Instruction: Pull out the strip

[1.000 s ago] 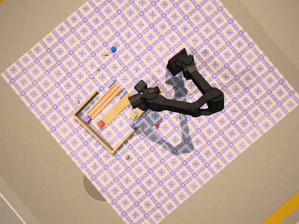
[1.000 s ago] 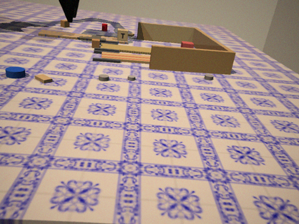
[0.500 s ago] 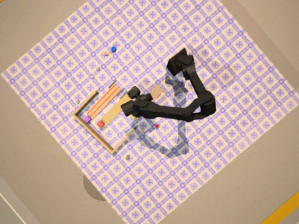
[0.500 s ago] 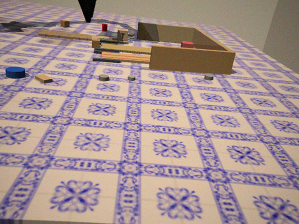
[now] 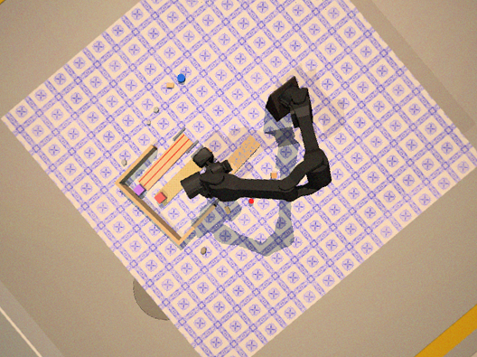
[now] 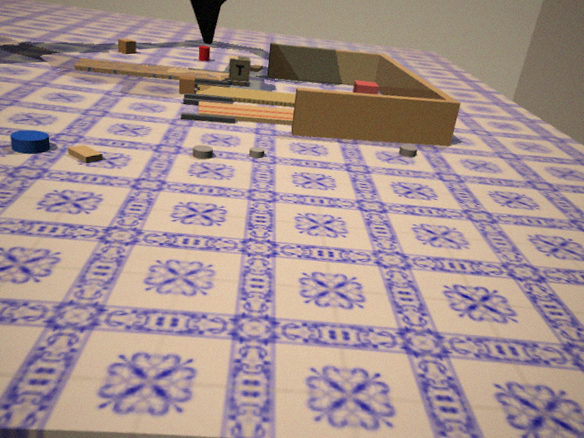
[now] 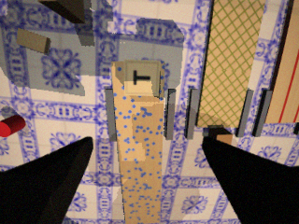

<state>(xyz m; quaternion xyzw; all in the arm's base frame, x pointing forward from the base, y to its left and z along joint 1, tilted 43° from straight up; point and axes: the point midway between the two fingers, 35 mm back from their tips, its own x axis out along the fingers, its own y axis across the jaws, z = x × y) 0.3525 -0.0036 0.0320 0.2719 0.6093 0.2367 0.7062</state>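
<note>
The pale cube [image 6: 239,69] [image 7: 140,77] marked T sits upright at the far end of the blue-dotted strip [image 5: 246,151] [image 6: 131,70] [image 7: 140,163]; the arm hides the cube in the top view. That strip lies outside the walled frame, its near part stretching towards the arm's base. My gripper [image 7: 149,142] is open and empty, fingers wide on either side of the dotted strip in the wrist view, raised above it. The crosshatched strip [image 5: 182,176] [image 6: 252,93] [image 7: 231,61] and the red-striped strip [image 5: 168,159] [image 6: 253,111] [image 7: 285,70] lie beside it. A red cube [image 5: 160,197] [image 6: 366,86] is at the crosshatched strip's far end.
A wooden three-sided wall [image 5: 148,211] [image 6: 373,115] stands round the far ends. A purple cube [image 5: 139,189] is at the striped strip's end. Grey guide rails [image 7: 111,114] flank the strips. A red cylinder [image 5: 251,201] [image 6: 204,53] [image 7: 11,126] and a blue disc [image 5: 180,77] [image 6: 30,141] lie outside.
</note>
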